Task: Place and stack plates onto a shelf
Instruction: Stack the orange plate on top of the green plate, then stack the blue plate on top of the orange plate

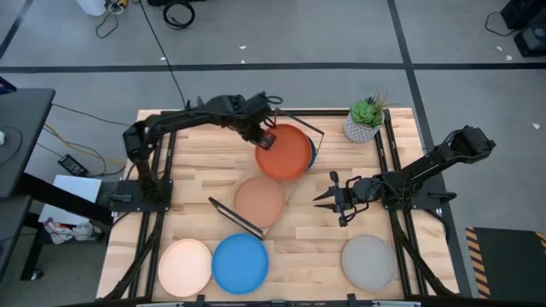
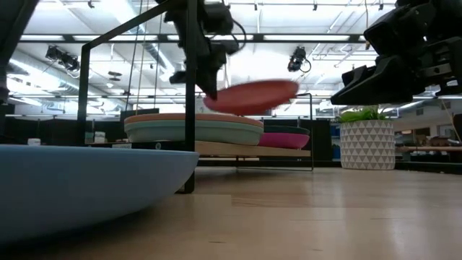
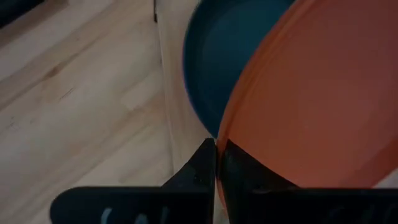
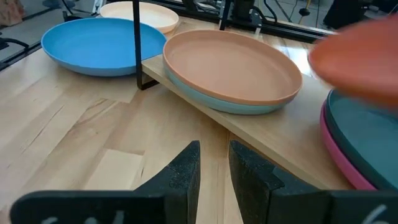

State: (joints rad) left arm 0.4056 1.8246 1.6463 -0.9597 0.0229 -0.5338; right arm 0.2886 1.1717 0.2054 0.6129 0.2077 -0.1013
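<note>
My left gripper [image 1: 266, 136] is over the shelf's far end, shut on the orange-red plate [image 1: 285, 152]. That plate hovers above the teal plate [image 3: 217, 62], which lies on the magenta plate [image 4: 339, 163] on the shelf [image 4: 249, 134]. The terracotta plate [image 1: 258, 200] lies on the pale blue plate [image 4: 217, 99] at the shelf's near end. The cream plate [image 1: 184, 266], bright blue plate [image 1: 240, 263] and grey plate [image 1: 368, 261] lie flat on the table near its front edge. My right gripper [image 1: 322, 199] waits open to the right of the shelf, touching nothing. My left gripper pinches the orange-red plate's rim [image 3: 225, 138] on its left side between the two fingers, which come steeply down from the table's left. The plate is lifted clear and sits almost level [image 2: 253, 96], a little above the teal plate.
A potted plant [image 1: 365, 119] stands at the table's far right, just beyond the shelf's far end. The shelf's black wire legs [image 2: 191, 94] rise at its corners. Bare table lies between the shelf and the grey plate, around my right gripper.
</note>
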